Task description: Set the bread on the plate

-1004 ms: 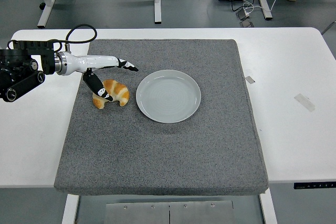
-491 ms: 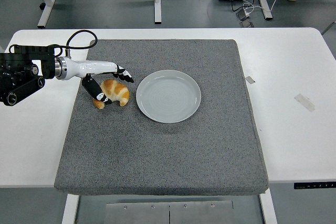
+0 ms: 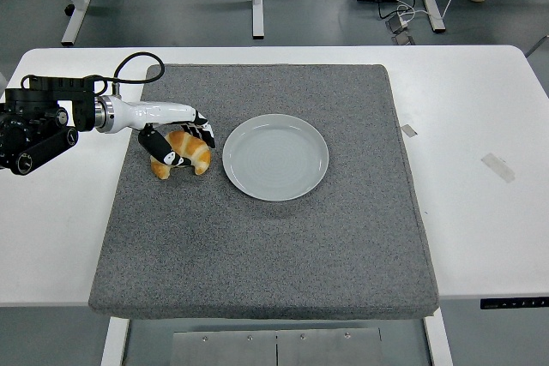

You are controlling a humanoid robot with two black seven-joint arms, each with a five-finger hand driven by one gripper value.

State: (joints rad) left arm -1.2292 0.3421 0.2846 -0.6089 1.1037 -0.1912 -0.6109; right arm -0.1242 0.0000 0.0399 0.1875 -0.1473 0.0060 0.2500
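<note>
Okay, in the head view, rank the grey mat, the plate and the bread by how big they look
1. grey mat, by far the largest
2. plate
3. bread, smallest, partly covered by the left hand

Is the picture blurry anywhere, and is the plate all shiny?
Head view: sharp all over, no blur on the left hand or the bread. Light is soft and even, with only faint shadows beside the plate, which shows a mild sheen, no harsh glare; the white table is bright but not washed out.
</note>
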